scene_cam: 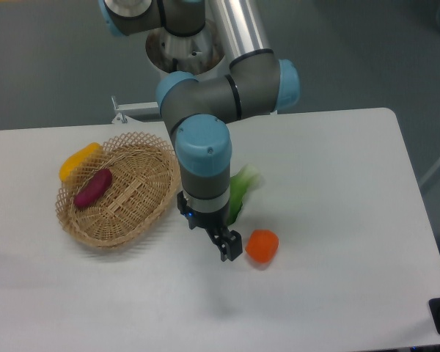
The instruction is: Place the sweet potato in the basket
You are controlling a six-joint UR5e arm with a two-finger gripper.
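Here, the white table (pixel 330 183) is seen spreading out on every side beneath the claw, carrying all the smaller items. The grey and blue arm (pixel 227 81) is seen descending from the top of the view and ending in the claw (pixel 229 249), which hangs well above the table surface. The basket (pixel 143 213) is placed to the left of the claw as the camera sees it, its lacy rim lying close to the arm's wrist but apart from the fingertips. The green leafy vegetable (pixel 240 192) is found just above the claw in the picture, largely hidden behind the wrist, with only its right edge and pale stalk showing. The orange round vegetable (pixel 262 246) is set just beside the claw on its right in the picture, but well below it. The yellow vegetable (pixel 78 160) is seen far left of the claw, against the basket's outer rim. The sweet potato (pixel 93 187) is found inside the basket, toward its left side, well apart from the claw. Nothing is seen pinched in the claw; whether its fingers are spread or pressed together cannot be told.
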